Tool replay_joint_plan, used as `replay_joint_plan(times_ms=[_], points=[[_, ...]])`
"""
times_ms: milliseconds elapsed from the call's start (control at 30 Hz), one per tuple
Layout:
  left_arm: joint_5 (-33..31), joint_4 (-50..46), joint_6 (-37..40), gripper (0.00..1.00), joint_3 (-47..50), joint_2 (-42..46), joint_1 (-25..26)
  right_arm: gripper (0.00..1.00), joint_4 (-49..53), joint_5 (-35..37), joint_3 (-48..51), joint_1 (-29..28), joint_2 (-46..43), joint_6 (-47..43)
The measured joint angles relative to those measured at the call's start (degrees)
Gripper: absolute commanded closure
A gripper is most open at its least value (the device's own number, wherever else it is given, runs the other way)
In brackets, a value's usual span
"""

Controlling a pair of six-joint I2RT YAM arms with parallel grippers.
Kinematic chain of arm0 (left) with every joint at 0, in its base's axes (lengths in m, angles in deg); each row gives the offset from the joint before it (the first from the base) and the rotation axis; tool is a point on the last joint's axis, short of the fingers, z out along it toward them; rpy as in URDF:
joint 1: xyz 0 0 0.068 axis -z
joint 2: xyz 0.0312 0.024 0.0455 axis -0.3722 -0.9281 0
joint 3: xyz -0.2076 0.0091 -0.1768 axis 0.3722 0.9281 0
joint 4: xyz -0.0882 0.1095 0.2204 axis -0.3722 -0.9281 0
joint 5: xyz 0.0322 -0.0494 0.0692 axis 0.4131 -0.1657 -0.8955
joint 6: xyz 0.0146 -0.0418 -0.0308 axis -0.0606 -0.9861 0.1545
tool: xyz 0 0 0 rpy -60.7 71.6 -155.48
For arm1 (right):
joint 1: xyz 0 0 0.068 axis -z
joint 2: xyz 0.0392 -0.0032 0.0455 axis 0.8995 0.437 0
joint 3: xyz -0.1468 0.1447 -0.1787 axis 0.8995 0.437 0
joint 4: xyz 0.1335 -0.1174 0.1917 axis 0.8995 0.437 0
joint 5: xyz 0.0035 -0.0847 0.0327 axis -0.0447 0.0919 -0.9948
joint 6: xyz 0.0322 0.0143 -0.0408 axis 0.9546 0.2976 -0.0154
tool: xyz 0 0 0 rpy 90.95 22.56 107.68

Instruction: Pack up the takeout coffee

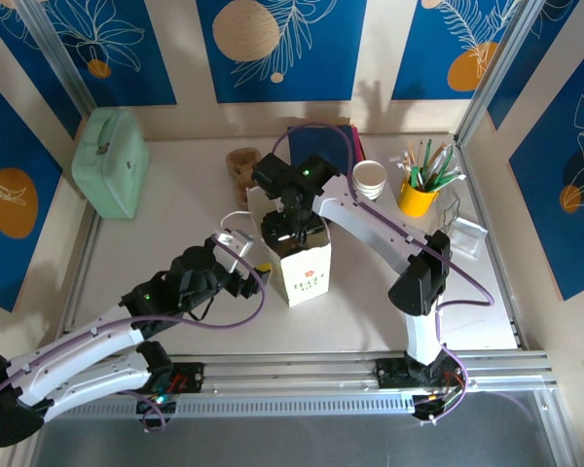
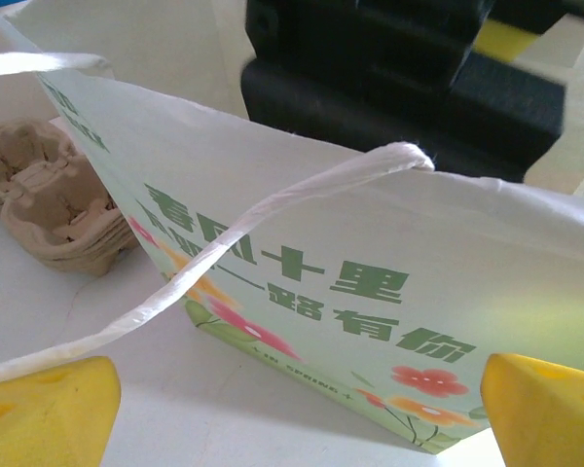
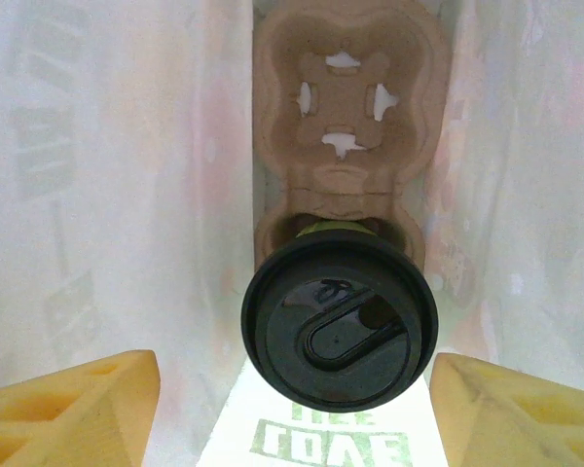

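At the far left of the table stands a mint-green case (image 1: 107,161). The left arm reaches in from the near left. Its left gripper (image 2: 302,413) is released, with the yellow fingers (image 2: 49,409) spread wide just beside the left face of the white paper bag (image 1: 307,272). Nothing is clamped between them. The bag's twisted white handle cord (image 2: 273,209) trails loosely down across that printed face, and its low end passes close to one finger. Whether it touches I cannot tell.

Far of the bag and a little left is a stack of brown pulp cup carriers (image 1: 242,163).

The bag stands upright near the middle of the table, mouth open. The right gripper (image 3: 292,413) is lowered into it from above. On the bag's floor lies a pulp carrier (image 3: 343,107), and the takeout coffee (image 3: 339,321) sits upright in one of its sockets. A sliver of its olive-green side shows past the black lid. The right fingers (image 3: 78,404) flank the lid on both sides with a clear gap only on the left.

Further right, along the far side, stand stacked white cups (image 1: 370,178) and a yellow cup of pens (image 1: 419,195).
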Motion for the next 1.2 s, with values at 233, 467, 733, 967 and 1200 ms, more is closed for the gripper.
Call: replay_joint_plan(times_ms=[233, 467, 733, 967, 1200], points=[[0.0, -0.1, 0.0, 0.05, 0.0, -0.3, 0.0, 0.26, 1.5, 0.5, -5.9, -0.5, 0.0, -1.0], [0.0, -0.4, 0.0, 0.05, -0.4, -0.4, 0.0, 0.26, 2.2, 1.0, -10.0, -0.6, -0.2, -2.6], [0.1, -1.7, 0.0, 0.04, -2.8, -1.1, 0.0, 0.25, 2.8, 1.2, -16.3, -0.6, -2.3, -4.5], [2.3, -3.4, -0.5, 0.03, -5.7, -1.1, 0.0, 0.25, 2.8, 1.5, -18.1, -0.6, -4.8, -5.7], [7.5, -8.9, -3.2, 0.03, -12.6, -3.0, 0.0, 0.22, 2.4, 2.7, -17.6, -0.6, -7.7, -6.9]])
